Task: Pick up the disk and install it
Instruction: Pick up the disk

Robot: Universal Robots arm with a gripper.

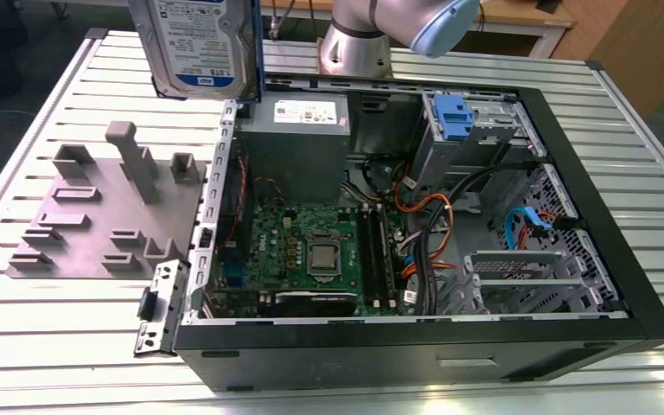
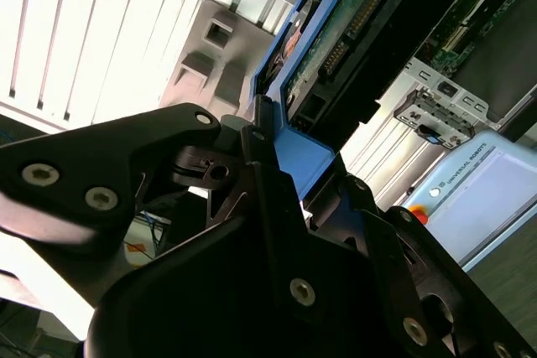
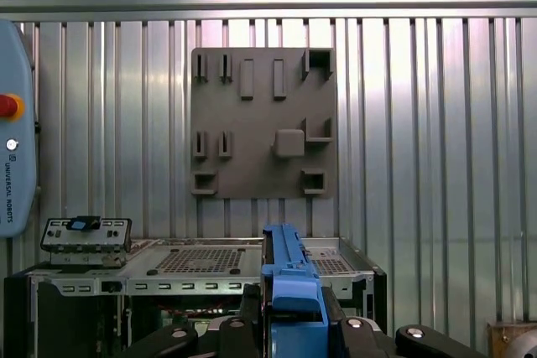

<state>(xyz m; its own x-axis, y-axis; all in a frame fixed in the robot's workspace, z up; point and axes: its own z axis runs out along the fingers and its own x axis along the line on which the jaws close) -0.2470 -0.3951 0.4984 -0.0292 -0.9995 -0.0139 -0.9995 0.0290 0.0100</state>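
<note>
The claw (image 2: 281, 153) is clamped on the disk (image 1: 200, 47). Its black fingers (image 2: 268, 199) are closed against the disk's blue-railed edge, as both wrist views show. The disk hangs in the air, touching nothing else. It stands on edge, with its white-and-blue label turned to the exterior camera and one blue rail (image 1: 260, 43) running down its side at the exterior view's right. It is above the bench (image 1: 55, 346), toward the far edge, just over the far corner of the open computer case (image 1: 424, 350) at the exterior view's left. The grey fixture plate (image 1: 79, 238) lies flat on the bench beside the case. In the second wrist view the disk's green circuit board faces the camera. Inside the case are the motherboard (image 1: 309, 246), a grey metal box with a small white sticker (image 1: 297, 143) against the far wall, and a blue plastic latch piece (image 1: 452, 117) in the drive cage at the far corner on the exterior view's right. The arm's base (image 1: 355, 47) stands at the bench's far edge, behind the case.
</note>
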